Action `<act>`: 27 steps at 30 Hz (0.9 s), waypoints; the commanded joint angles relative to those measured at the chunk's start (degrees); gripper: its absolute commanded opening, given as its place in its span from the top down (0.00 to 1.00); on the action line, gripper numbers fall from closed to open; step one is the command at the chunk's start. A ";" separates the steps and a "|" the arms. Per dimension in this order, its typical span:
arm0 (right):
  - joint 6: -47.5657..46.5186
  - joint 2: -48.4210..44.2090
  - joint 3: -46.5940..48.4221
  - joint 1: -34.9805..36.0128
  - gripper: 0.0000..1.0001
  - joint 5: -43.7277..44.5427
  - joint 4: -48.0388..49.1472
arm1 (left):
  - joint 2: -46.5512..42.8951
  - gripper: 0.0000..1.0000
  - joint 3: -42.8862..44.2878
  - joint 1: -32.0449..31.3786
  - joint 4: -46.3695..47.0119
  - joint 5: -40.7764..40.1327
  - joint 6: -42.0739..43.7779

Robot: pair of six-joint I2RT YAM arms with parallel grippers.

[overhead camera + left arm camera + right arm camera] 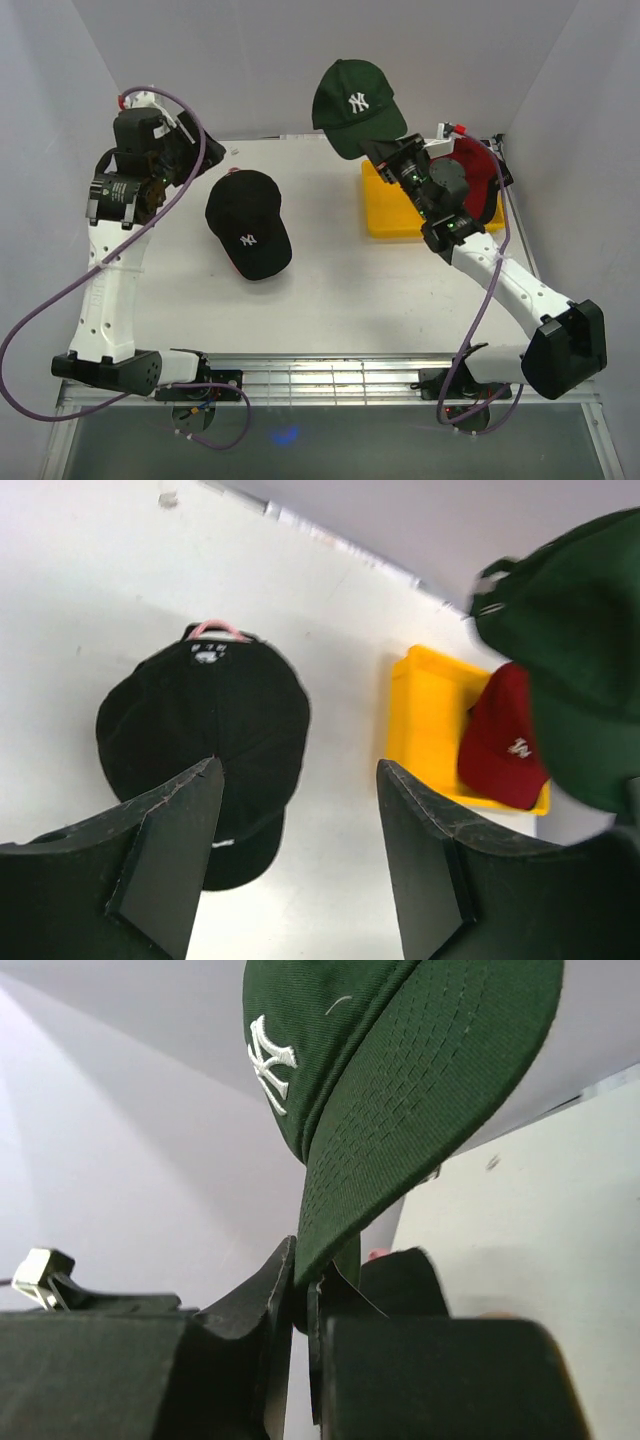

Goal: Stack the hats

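- Gripping the green cap (355, 105) by the edge of its brim, the right gripper (303, 1280) has its jaws pressed tight together on the fabric, with the brim's stitched upper side fanning up from between them.
- Seen from the top camera, that green cap hangs in the air at about 1 o'clock from the table's (330, 290) middle, past the far edge, with its white NY logo facing up.
- At about 10 o'clock from the table's middle, the left gripper (300, 770) holds nothing; its jaws stand well apart and it sits above the surface.
- Through the gap between those jaws, the left wrist view looks down on a black cap (205, 720).
- That black cap lies on the table at about 9 o'clock from the middle, crown up, its brim and white NY logo pointing toward the arms' bases at 6 o'clock.
- A pink strip (215, 630) shows at the black cap's back edge; I cannot tell what it belongs to.
- At about 2 o'clock sits a yellow tray (385, 215), with a red cap (505, 740) resting in it, partly hidden by the right arm in the top view.
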 commanded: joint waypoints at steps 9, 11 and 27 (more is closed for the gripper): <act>-4.77 7.69 8.41 23.77 0.92 18.46 11.67 | -7.25 0.26 6.36 -0.17 -3.31 -9.94 -0.07; -5.92 10.23 10.52 27.01 0.92 20.48 12.98 | -9.01 0.26 3.55 -0.17 -3.40 -10.48 -0.07; -4.08 21.05 10.44 34.06 0.92 22.51 21.85 | -13.24 0.26 -0.07 -2.01 -4.37 -13.11 0.81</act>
